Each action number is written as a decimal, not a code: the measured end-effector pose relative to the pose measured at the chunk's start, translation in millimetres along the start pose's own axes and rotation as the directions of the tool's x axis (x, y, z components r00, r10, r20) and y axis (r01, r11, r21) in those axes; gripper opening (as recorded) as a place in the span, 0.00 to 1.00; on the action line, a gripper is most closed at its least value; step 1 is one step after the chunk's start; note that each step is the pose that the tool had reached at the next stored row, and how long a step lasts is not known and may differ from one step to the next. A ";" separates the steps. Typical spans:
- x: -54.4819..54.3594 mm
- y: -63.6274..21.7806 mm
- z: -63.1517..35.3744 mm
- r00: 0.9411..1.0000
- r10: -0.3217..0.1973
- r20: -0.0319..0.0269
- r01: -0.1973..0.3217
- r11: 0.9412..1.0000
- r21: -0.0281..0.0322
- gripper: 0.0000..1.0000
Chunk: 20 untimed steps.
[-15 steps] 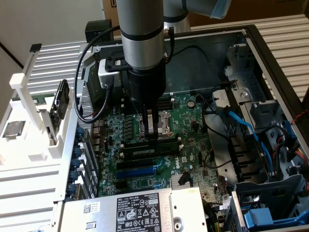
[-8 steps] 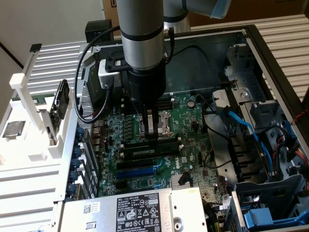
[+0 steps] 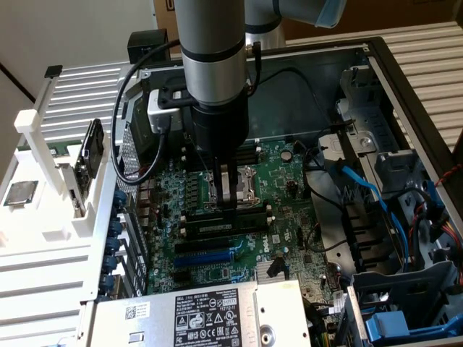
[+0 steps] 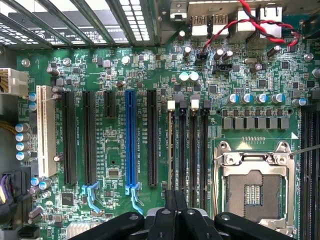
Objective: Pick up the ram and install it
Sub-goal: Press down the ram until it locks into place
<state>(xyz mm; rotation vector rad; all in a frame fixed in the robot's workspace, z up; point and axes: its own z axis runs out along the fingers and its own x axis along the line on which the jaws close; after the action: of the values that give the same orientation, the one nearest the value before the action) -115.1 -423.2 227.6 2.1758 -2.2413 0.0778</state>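
We think this is a computer repair workshop, since we see an open computer case point(image 3: 405, 94) with its green motherboard point(image 3: 289, 210), wires and a robot arm point(image 3: 213, 65).

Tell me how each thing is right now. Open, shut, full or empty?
Pincer: shut, low over the memory slots.
Case: open, side off, board showing.
CPU socket: empty, contacts bare, metal frame down.
Blue slot: empty.
CPU chip: lying flat on the white tray, outside the case.
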 end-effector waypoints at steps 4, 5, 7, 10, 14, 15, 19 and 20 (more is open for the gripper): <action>0.0 0.0 0.7 1.000 0.000 0.000 0.000 1.000 0.000 0.10; 0.0 0.0 0.7 1.000 0.000 0.000 0.000 1.000 0.000 0.10; 0.0 0.0 0.7 1.000 0.000 0.000 0.000 1.000 0.000 0.10; -0.1 0.0 0.1 1.000 0.000 0.001 0.000 1.000 0.000 0.10; 0.3 -0.1 -8.0 1.000 0.000 0.000 0.000 1.000 0.000 0.10; 0.4 -0.2 -9.5 1.000 0.000 0.000 0.000 1.000 0.000 0.10; 0.7 -0.3 -16.2 1.000 0.000 0.000 0.000 1.000 0.000 0.10; 0.8 -0.4 -18.1 1.000 0.000 0.000 0.000 1.000 0.000 0.10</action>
<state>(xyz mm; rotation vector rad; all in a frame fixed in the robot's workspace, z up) -115.2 -423.2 245.8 2.1759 -2.2415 0.0777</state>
